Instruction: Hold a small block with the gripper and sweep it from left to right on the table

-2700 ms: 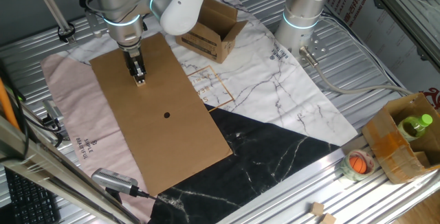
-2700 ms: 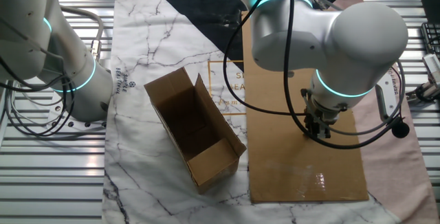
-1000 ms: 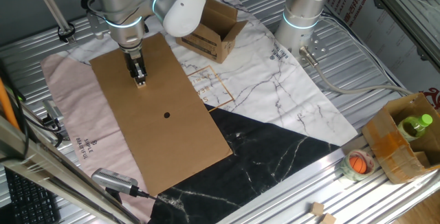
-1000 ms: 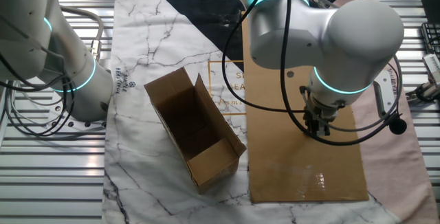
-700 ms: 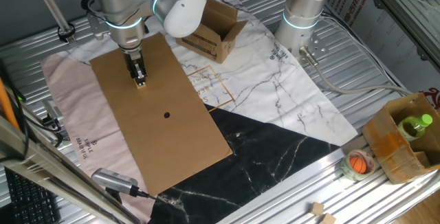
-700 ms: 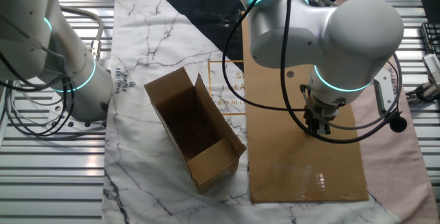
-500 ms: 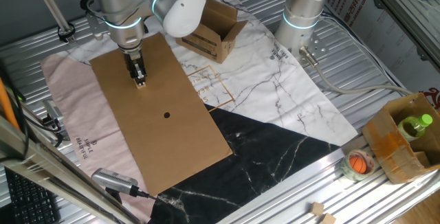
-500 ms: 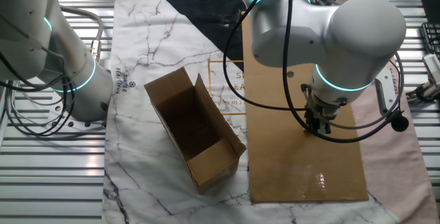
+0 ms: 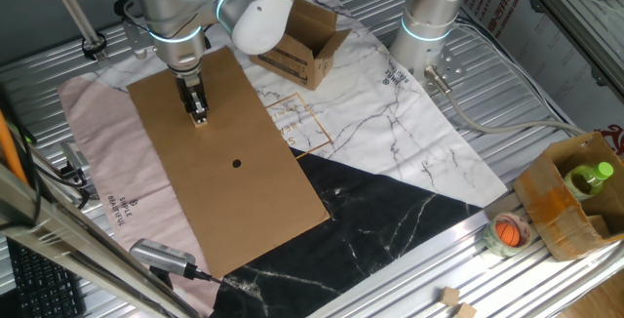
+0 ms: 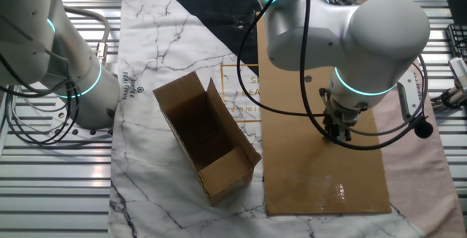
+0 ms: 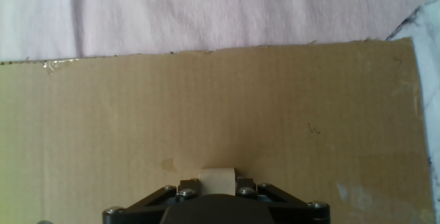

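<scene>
In one fixed view, the slim black two-finger gripper (image 9: pixel 199 118) points down at upper left onto the flat brown cardboard sheet (image 9: pixel 244 201), which lies on the pink and marble-print cloth (image 9: pixel 546 94). The hand view, at bottom centre, shows its jaws clamped on the tiny pale tan wooden block (image 11: pixel 218 181). Right of it, an open brown cardboard box (image 9: pixel 297 50) sits on the marble-print cloth (image 9: pixel 390 133).

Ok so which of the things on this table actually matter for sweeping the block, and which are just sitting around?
Part of the job:
- gripper
- small block pinched in it
- cardboard sheet under the block
- table

Just lying about:
- open cardboard box
- second white arm
- green bottle in the box at the table's edge
- marble cloth
</scene>
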Controlling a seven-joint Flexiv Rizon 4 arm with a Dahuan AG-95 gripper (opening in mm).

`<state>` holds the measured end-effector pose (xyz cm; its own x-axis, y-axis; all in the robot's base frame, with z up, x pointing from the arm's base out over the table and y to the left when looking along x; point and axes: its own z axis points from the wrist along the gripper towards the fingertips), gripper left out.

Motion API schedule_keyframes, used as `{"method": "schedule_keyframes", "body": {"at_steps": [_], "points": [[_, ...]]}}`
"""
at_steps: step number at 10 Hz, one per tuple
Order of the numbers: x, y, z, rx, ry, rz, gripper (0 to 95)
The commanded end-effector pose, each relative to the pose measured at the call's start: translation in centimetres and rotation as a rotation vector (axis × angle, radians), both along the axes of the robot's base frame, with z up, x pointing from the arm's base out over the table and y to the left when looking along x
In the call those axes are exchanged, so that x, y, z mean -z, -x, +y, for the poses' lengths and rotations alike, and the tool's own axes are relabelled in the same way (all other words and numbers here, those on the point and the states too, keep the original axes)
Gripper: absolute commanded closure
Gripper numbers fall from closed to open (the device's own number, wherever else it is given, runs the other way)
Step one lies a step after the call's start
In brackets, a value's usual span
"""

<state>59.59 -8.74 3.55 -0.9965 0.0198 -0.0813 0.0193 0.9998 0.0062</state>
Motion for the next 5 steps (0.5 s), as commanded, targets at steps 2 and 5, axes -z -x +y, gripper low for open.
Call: {"method": "schedule_keyframes", "body": {"at_steps": [2,5], "points": [[-0.02,-0.03,0.04,-0.001,-0.002,0.0,95.0],[0.03,-0.06,0.28,0.002,-0.001,-0.002,95.0]]}}
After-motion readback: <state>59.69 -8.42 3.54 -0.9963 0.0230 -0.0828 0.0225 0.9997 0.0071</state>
